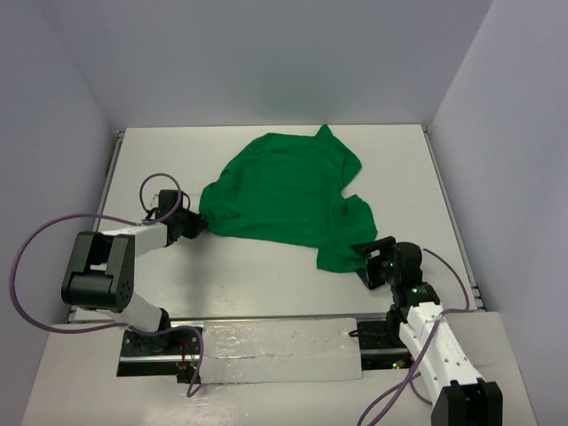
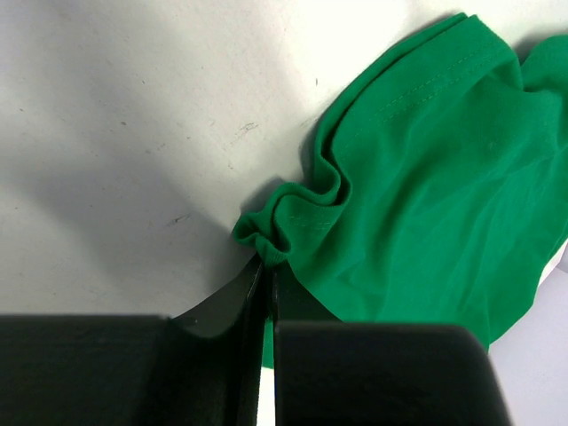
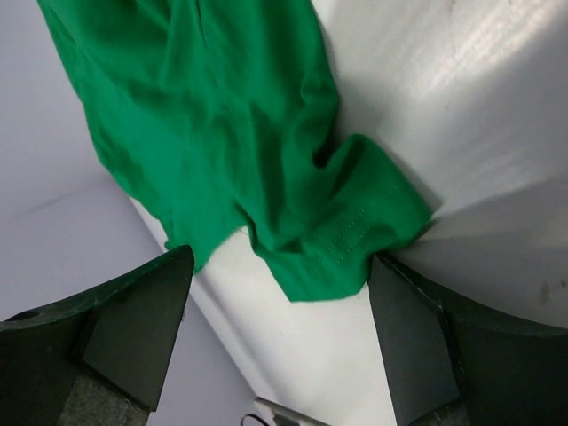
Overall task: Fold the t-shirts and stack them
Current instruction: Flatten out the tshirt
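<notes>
Flat white table (image 1: 266, 266), smooth with a few faint scuffs. Spread across its middle lies the bright green short-sleeved cloth t-shirt (image 1: 284, 191), soft and rumpled, with stitched hems showing. The left gripper (image 2: 264, 266) is at the shirt's left edge, its black fingers pressed almost together and pinching a bunched fold of hem. The right gripper (image 3: 280, 266) is at the near right corner, fingers spread wide. A stitched corner of fabric lies between them, gripped by neither.

Soft matt green cloth t-shirt (image 1: 286, 191), stitched hems.
</notes>
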Controlling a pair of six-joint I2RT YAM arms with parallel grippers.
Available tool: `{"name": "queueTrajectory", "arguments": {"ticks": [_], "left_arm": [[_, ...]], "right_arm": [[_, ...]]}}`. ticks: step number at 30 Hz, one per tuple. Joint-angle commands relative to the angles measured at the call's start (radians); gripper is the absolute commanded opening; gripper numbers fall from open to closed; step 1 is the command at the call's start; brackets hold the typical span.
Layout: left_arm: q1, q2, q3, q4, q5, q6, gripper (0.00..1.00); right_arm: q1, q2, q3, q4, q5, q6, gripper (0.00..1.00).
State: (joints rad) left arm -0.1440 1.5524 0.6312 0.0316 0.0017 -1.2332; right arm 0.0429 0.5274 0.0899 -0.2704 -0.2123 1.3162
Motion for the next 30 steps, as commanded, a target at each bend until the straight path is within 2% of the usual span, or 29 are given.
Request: {"name": "queueTrajectory", "arguments": {"ticks": [1, 4, 10, 11, 15, 18, 21, 24, 27, 30], "left_arm": [[0.003, -0.027, 0.033, -0.005, 0.003, 0.014, 0.1], [0.003, -0.024, 0.028, 0.005, 0.004, 0.01, 0.1], [0.001, -0.014, 0.016, 0.016, 0.003, 0.004, 0.1], [0.001, -0.015, 0.016, 0.016, 0.003, 0.004, 0.1], [0.0, -0.03, 0.01, 0.01, 0.003, 0.001, 0.1], [-0.004, -0.055, 0.005, 0.002, 0.003, 0.005, 0.1], [-0.009, -0.088, 0.019, -0.014, -0.001, 0.023, 0.1], [-0.017, -0.156, 0.099, -0.073, -0.029, 0.082, 0.1], [-0.024, -0.237, 0.232, -0.138, -0.023, 0.165, 0.1], [-0.031, -0.323, 0.429, -0.214, -0.026, 0.259, 0.1]], "right_arm": [[0.001, 0.075, -0.087, 0.141, 0.087, 0.014, 0.81], [0.002, 0.091, -0.106, 0.184, 0.097, 0.029, 0.74], [0.021, 0.138, -0.136, 0.305, 0.137, 0.028, 0.51], [0.023, 0.138, -0.132, 0.31, 0.137, 0.028, 0.5], [0.03, 0.17, -0.112, 0.318, 0.138, 0.005, 0.21], [0.033, 0.135, -0.078, 0.293, 0.155, -0.033, 0.1], [0.031, 0.084, -0.009, 0.23, 0.18, -0.083, 0.09], [0.032, 0.023, 0.134, 0.134, 0.237, -0.164, 0.09], [0.031, 0.026, 0.36, 0.093, 0.267, -0.256, 0.09], [0.034, 0.061, 0.575, 0.066, 0.3, -0.367, 0.09]]}}
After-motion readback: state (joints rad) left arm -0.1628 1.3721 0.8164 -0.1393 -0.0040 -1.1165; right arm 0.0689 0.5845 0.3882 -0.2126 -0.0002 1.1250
